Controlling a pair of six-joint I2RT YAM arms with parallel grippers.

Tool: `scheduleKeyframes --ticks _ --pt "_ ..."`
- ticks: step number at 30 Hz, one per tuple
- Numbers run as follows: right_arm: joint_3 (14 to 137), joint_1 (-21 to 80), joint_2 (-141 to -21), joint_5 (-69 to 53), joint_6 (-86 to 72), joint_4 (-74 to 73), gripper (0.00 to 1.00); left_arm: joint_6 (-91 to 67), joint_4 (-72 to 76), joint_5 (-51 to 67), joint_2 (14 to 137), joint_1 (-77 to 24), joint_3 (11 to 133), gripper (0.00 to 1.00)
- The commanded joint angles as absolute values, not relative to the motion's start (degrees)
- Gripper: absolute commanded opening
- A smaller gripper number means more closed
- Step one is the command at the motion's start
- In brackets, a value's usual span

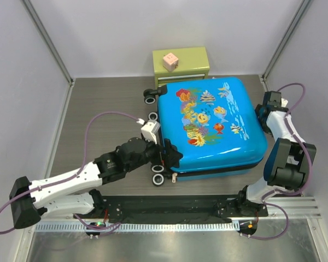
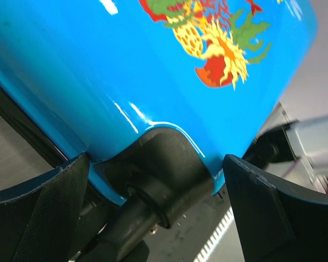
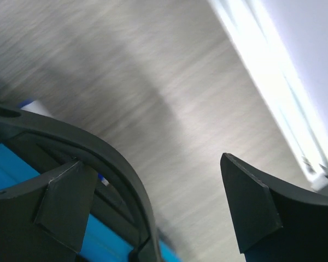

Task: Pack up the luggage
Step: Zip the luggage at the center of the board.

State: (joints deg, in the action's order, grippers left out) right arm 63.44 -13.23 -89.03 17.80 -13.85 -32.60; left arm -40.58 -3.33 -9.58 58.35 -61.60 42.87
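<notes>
Lying shut on table [image 1: 98, 109], fish-print luggage [image 1: 208, 125]; left fingers [image 2: 38, 218] wide, straddling wheel [image 2: 147, 202]; right fingers [image 3: 251, 213] wide beside black handle [image 3: 115, 164].

No legible text or labels.

luggage [image 1: 213, 128] flat on table [image 1: 98, 103], drawer chest [image 1: 194, 57] just behind it, cube [image 1: 170, 60] atop the chest
</notes>
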Motion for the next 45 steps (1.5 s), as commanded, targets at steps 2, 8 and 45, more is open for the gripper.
scheduleKeyframes --ticks 2,8,45 --pt "78.4 -14.6 -85.8 21.6 -18.8 -41.6 0.97 -43.9 6.2 15.0 64.4 -67.8 47.7 1.00" --pt "87.7 -14.9 -91.8 20.8 -15.7 -48.7 0.97 -43.4 7.4 18.6 67.8 -68.9 50.3 1.00" --pt "101.5 -27.3 -112.1 4.5 -21.7 -49.0 1.00 -36.3 -17.7 8.4 53.4 -47.7 45.1 1.00"
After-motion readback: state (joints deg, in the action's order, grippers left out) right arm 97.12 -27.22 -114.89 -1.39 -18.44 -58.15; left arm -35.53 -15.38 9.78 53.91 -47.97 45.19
